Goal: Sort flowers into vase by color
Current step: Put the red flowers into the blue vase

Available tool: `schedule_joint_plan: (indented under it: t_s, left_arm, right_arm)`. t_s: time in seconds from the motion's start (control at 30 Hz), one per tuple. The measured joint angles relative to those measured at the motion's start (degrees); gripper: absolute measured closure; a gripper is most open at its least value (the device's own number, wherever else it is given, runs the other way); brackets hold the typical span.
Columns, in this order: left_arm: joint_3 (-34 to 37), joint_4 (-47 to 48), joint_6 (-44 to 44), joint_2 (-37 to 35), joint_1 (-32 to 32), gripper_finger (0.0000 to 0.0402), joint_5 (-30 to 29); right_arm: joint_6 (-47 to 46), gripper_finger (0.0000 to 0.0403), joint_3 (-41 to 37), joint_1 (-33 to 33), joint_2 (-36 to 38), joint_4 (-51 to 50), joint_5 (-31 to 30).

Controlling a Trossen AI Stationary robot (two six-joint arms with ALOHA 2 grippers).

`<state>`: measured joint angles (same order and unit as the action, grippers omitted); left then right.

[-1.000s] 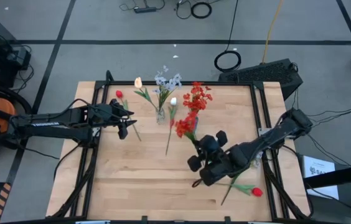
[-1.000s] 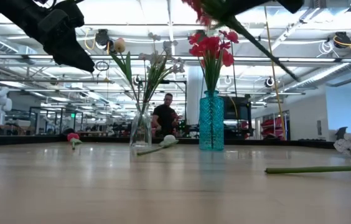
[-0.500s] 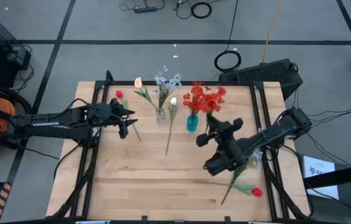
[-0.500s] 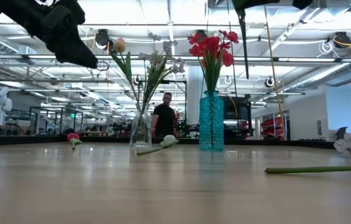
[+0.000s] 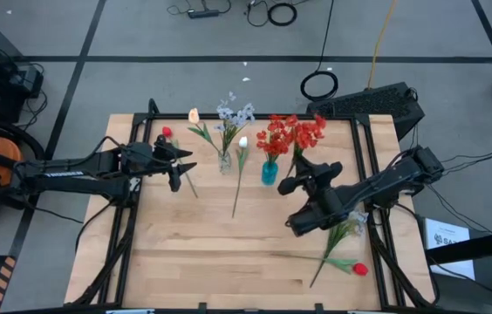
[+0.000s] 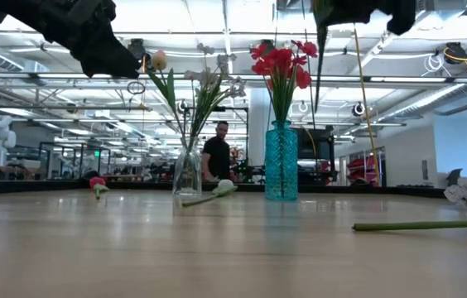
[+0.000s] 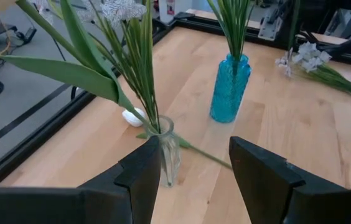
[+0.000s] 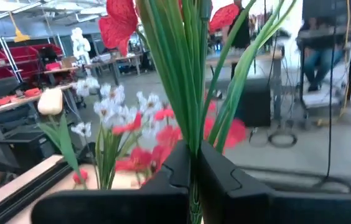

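A pale wooden worktop (image 5: 202,253) sits in an open workshop with taped floor lines and cables.

Nearest the front edge, at about 4 o'clock in the high view, a red bud (image 5: 360,269) lies flat, its stem running toward 9 o'clock, with a lavender-white spray (image 5: 348,228) just behind it.

Above these the right fingers (image 5: 303,172) are clamped on the stem of a red blossom cluster (image 5: 308,133). The right wrist view shows the green stems pinched between the dark fingers (image 8: 222,180). The stem hangs close to upright, blossoms up, and the blue vase (image 5: 269,172) stands just beside it toward 9 o'clock, already holding red blossoms (image 5: 274,135). That is the relation the next move seems to turn on: the stem's lower end must come over the vase mouth, long axis kept vertical, and the right arm is plainly the nearer one.

Farther left, the clear vase (image 5: 224,160) holds pale sprays and a peach tulip; a cream tulip (image 5: 242,142) lies beside it. The left fingers (image 5: 177,161) hover spread apart at 9 o'clock, near a second red bud (image 5: 167,133).
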<state>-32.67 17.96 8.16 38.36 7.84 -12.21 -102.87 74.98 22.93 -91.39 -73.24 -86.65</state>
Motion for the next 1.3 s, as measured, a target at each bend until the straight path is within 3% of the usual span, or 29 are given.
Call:
schedule_joint_plan:
  t_s: [0.1, 0.2, 0.33, 0.4, 0.53, 0.7, 0.77, 1.07, 1.17, 1.3]
  left_arm:
    - [0.0, 0.06, -0.04, 0.15, 0.01, 0.0206, -0.02]
    - [0.0, 0.01, -0.04, 0.67, 0.0, 0.0206, -0.04]
    - [0.0, 0.02, -0.07, 1.65, -0.01, 0.0206, -0.07]
    - [0.0, 0.06, -0.07, 2.08, -0.01, 0.0206, -0.07]
    - [0.02, 0.18, -0.07, 2.62, 0.0, 0.0206, -0.07]
    - [0.02, 0.12, 0.04, 2.57, 0.01, 0.0206, -0.07]
    - [0.02, 0.06, 0.07, 2.55, 0.01, 0.0206, -0.07]
    - [0.02, 0.1, 0.08, 2.57, 0.01, 0.0206, -0.07]
    - [0.02, 0.1, 0.07, 2.57, 0.01, 0.0206, -0.07]
    - [0.02, 0.08, 0.02, 2.57, 0.0, 0.0206, -0.07]
  right_arm:
    - [9.61, 0.0402, -1.78, 0.01, 0.0, 11.26, 4.43]
    - [29.01, 0.0402, -3.96, -0.52, -0.04, 28.8, 14.64]
    - [61.06, 0.0402, -9.91, -3.07, -0.48, 65.26, 33.07]
    - [72.4, 0.0402, -13.03, -4.72, -1.41, 82.64, 40.28]
    - [84.83, 0.0402, -17.49, -7.82, -2.22, 102.57, 45.56]
    - [88.74, 0.0402, -22.8, -10.75, 2.8, 104.56, 56.3]
    - [89.44, 0.0402, -25.16, -11.4, 7.21, 103.73, 57.78]
    - [95.77, 0.0402, -34.98, -12.48, 29.42, 95.45, 47.6]
    - [99.26, 0.0402, -36.92, -14.23, 31.05, 98.94, 47.94]
    - [105.11, 0.0402, -39.6, -17.19, 28.16, 111.01, 51.59]
